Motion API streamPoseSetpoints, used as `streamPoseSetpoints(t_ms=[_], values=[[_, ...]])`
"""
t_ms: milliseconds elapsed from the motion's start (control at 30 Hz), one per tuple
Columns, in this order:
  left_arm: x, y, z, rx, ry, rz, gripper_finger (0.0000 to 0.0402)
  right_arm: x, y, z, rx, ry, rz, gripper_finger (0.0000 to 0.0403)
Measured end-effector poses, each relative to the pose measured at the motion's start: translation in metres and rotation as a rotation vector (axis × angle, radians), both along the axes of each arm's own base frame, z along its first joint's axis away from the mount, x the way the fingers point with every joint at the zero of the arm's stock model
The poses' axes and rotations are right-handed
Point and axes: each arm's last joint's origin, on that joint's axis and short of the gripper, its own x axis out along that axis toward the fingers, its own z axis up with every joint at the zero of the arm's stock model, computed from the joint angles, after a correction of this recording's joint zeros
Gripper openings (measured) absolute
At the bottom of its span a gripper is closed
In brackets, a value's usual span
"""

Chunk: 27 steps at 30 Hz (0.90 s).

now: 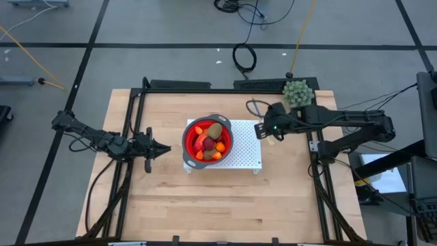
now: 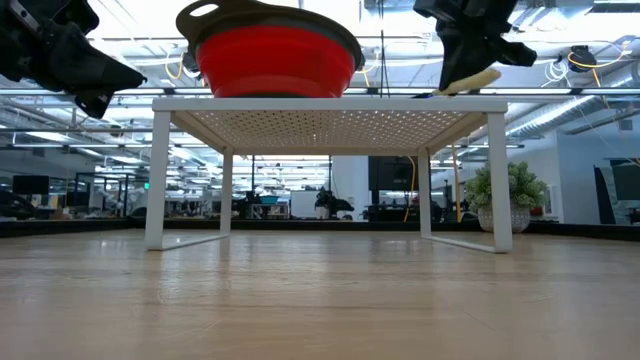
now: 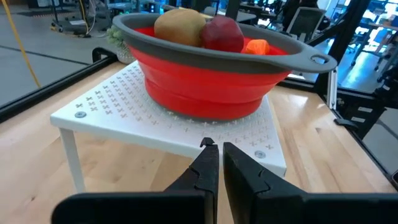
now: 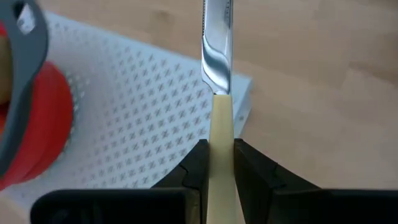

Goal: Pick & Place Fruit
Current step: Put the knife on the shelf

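The right gripper is clamped on the slim pale-handled knife, blade mostly past the edge of the white perforated metal rack. Beside it, the red collapsible bowl holds the fruit. The left gripper, fingers together, hovers opposite.

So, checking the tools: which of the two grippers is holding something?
The right gripper, over the white rack's corner, clamps the knife; the left gripper is shut on nothing.
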Motion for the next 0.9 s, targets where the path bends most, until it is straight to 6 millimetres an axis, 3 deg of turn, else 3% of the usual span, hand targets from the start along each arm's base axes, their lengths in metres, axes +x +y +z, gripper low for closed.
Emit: streamPoseSetpoints(t_ms=[400,733,900], values=[[0.000,0.000,0.000,0.025,0.004,-0.002,0.0021,0.018,0.040,-0.013,0.095,-0.008,-0.017,0.0045],[0.000,0.000,-0.001,0.046,0.009,-0.005,0.0021,0.025,0.052,-0.009,0.129,-0.122,-0.054,0.0045],[0.000,0.000,-0.001,0.048,0.010,-0.005,0.0021,0.039,0.055,-0.017,0.138,-0.141,-0.052,0.0045]])
